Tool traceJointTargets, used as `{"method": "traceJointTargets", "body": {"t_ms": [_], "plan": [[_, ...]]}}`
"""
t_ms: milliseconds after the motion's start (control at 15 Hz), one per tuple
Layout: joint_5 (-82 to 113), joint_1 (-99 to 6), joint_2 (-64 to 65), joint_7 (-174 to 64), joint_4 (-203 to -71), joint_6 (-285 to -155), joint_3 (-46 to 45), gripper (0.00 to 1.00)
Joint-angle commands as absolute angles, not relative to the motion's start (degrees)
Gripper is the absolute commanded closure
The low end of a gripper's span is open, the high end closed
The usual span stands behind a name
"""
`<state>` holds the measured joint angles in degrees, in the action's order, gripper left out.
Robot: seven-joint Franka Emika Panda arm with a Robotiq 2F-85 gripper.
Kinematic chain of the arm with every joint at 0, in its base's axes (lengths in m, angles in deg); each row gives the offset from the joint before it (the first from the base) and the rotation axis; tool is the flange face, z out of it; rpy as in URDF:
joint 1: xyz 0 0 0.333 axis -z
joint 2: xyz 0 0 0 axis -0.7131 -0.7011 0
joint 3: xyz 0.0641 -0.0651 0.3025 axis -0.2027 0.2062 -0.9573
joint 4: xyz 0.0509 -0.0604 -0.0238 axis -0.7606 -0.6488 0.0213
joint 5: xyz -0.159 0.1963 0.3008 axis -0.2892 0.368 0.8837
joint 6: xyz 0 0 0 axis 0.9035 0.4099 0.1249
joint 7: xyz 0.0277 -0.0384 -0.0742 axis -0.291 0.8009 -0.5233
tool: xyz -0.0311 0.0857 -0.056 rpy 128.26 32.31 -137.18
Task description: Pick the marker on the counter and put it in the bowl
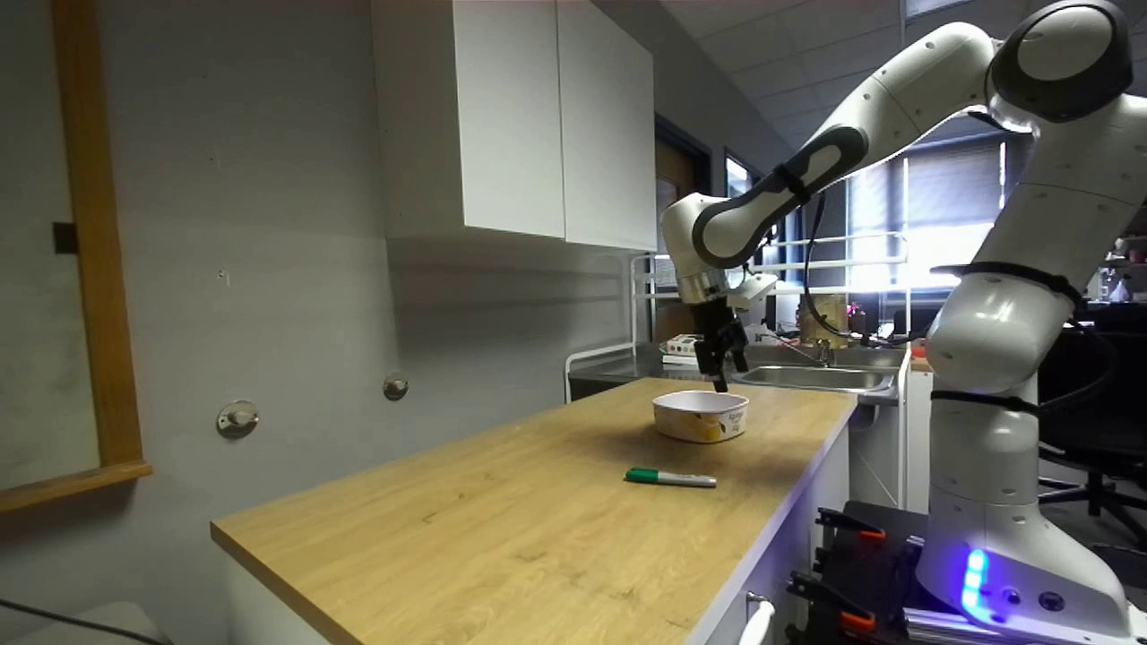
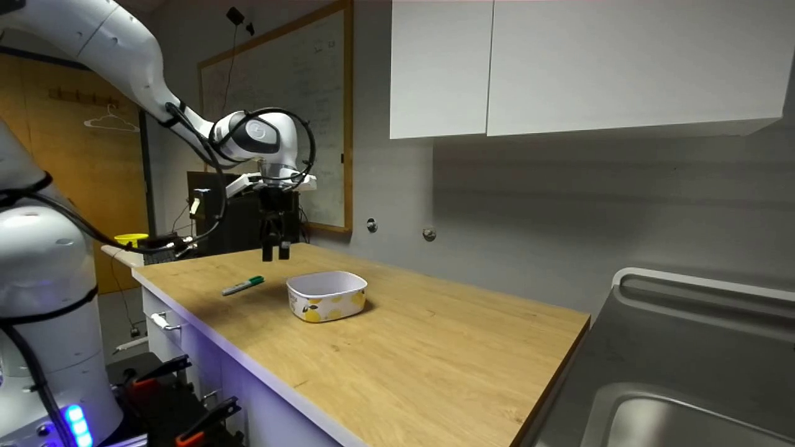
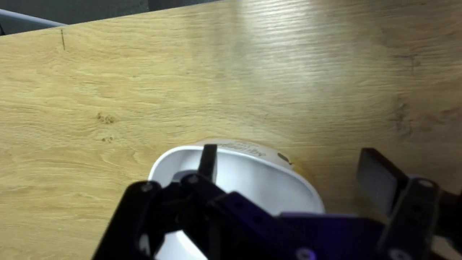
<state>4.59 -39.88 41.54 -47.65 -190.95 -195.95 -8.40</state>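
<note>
A grey wall [image 1: 296, 179] backs the scene, with white cabinets [image 2: 590, 68] mounted on it and a wood-framed whiteboard [image 2: 304, 81] further along. Along that wall runs the bench [image 1: 502, 511], topped in light grained wood with a pale long edge, and past one end of it sits a metal sink [image 1: 806, 378]. The marker [image 1: 672, 478] lies flat on the bench, its green cap and grey barrel plain in both exterior views; it is near the bowl [image 2: 329, 307] but apart from it. The bowl stands upright on the wood, low-sided and white inside, its outer wall printed with yellow fruit and some lettering. From a base [image 1: 1021, 528] with glowing blue lights [image 1: 974, 578] beside the bench, the white and grey arm [image 1: 923, 82] stretches up and over, carrying the black pincer [image 2: 276, 252], which points down above the bench near the bowl. Its jaws stand wide apart: in the wrist view, one finger shows against the white inside of the bowl, the other against bare wood. Whether that first finger hangs directly over the bowl or only lines up with it from that angle, I cannot tell.
</note>
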Motion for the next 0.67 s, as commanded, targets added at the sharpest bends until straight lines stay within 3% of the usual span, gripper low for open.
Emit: {"method": "traceJointTargets", "body": {"t_ms": [0, 600], "plan": [[3.16, -43.11, 37.18, -43.04, -190.79, -196.46, -11.98, 0.00], [4.07, -53.09, 25.53, -38.86, -187.54, -195.11, -19.33, 0.00]]}}
